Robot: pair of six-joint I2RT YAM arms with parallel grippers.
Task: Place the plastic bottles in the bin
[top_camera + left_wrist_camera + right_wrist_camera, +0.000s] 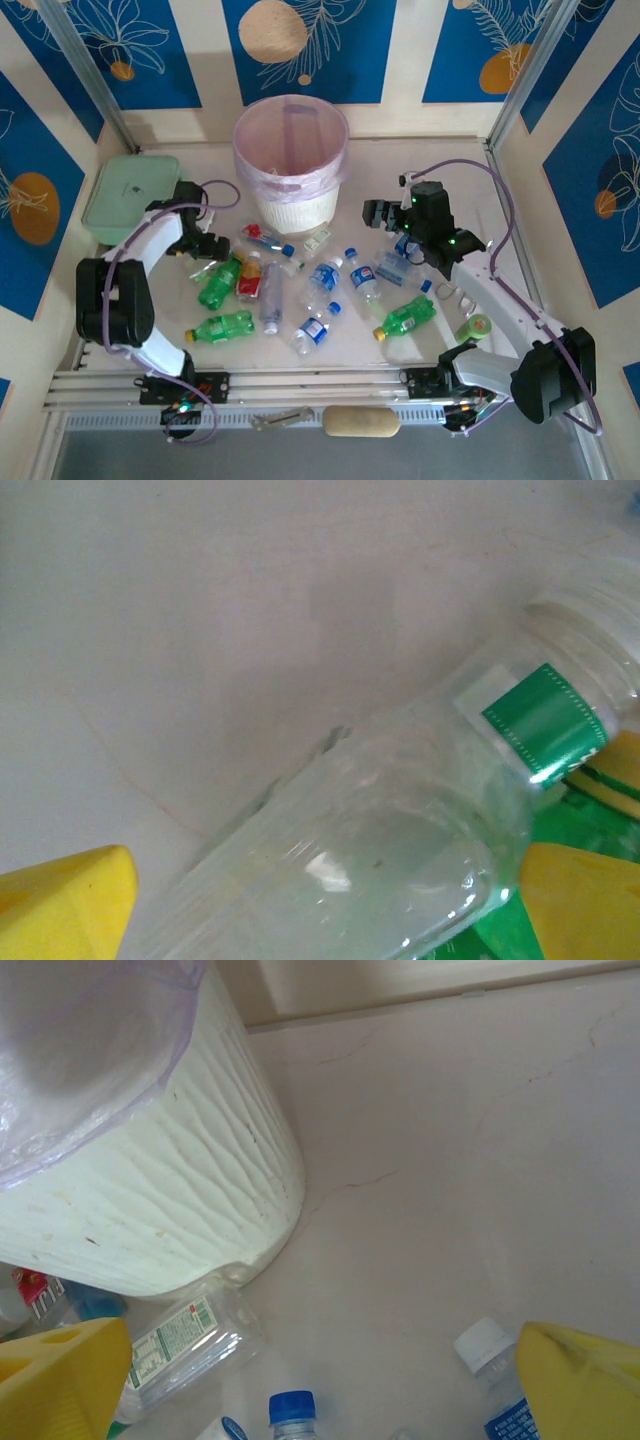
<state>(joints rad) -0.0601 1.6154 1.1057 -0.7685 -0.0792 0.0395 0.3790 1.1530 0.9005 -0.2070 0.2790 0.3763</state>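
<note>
Pale table (pixel 345 350), walled by blue-and-white panels (pixel 320 45). Bin (pixel 290 160), pink-lined, stands at the middle of the far edge. Green box (pixel 130 188) sits in the far-left corner. Bottles (pixel 318 282) lie scattered mid-table, from the bin's foot toward the near edge. Left gripper (pixel 205 243) is low at the left end of the scatter, jaws wide apart. A clear bottle (pixel 400 830) with a green band lies between its fingers (pixel 60 905), not clamped. Right gripper (pixel 380 213) is just right of the bin, jaws wide, holding nothing.
</note>
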